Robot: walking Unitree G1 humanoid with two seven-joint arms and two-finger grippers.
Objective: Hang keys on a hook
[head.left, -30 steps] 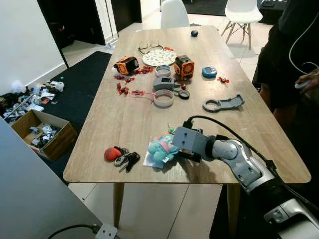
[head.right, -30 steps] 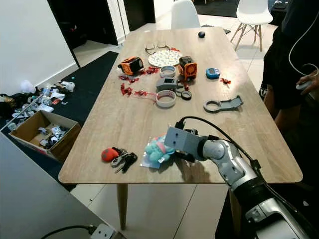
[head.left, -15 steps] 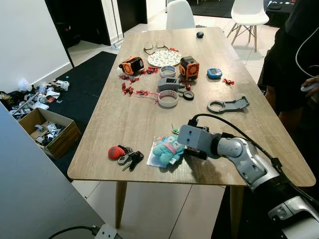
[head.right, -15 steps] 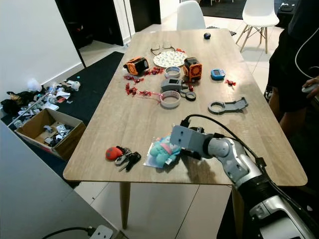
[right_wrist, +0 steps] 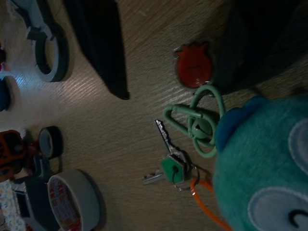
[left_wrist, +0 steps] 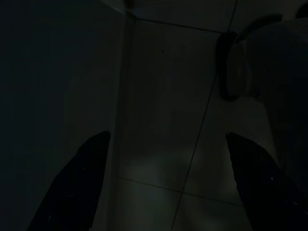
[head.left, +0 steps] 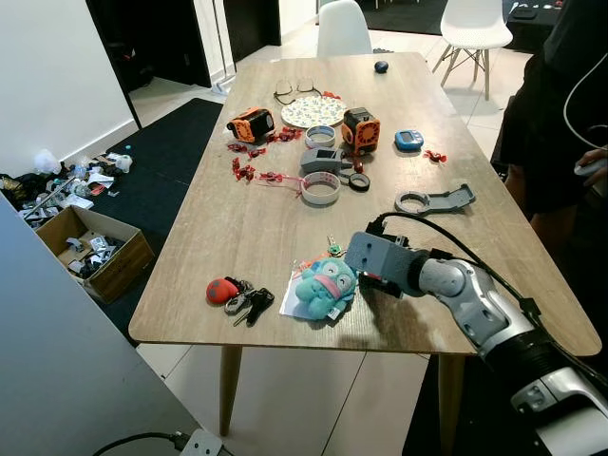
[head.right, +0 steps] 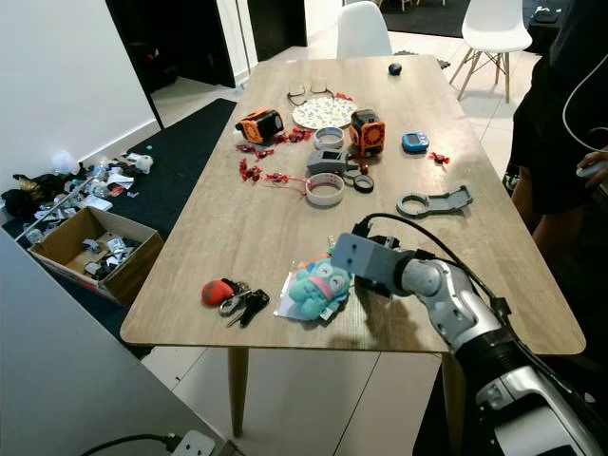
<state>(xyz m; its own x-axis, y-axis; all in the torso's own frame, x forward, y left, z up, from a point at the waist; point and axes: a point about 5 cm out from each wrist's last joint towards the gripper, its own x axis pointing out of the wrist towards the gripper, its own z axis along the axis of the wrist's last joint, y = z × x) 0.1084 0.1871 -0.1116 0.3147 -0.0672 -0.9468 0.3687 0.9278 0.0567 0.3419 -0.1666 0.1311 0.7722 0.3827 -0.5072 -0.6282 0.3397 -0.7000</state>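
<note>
My right gripper (head.left: 350, 271) is low over the wooden table (head.left: 237, 228), just right of a teal plush toy (head.left: 326, 285). Its fingers (right_wrist: 98, 48) stand open with nothing held. Between them, flat on the wood, lie a round red tag (right_wrist: 192, 67), a green carabiner (right_wrist: 196, 124) and a green-headed key (right_wrist: 169, 168), beside the plush toy (right_wrist: 269, 173). The green-headed key (head.left: 334, 249) also shows behind the toy. A separate bunch of dark keys with a red fob (head.left: 237, 298) lies near the front edge, left of the toy. My left gripper (left_wrist: 167, 138) hangs open over dim floor tiles.
A grey ring-ended bracket (head.left: 432, 199), a tape roll (head.left: 320, 187), two orange gadgets (head.left: 359, 128) and a patterned plate (head.left: 312, 111) lie further back on the table. A person in black (head.left: 556, 104) stands at the right edge. A cardboard box (head.left: 90, 252) sits on the floor left.
The plush toy has turned so that its face now shows. My right gripper has shifted slightly to the right and further back. The view shifted one second ago.
</note>
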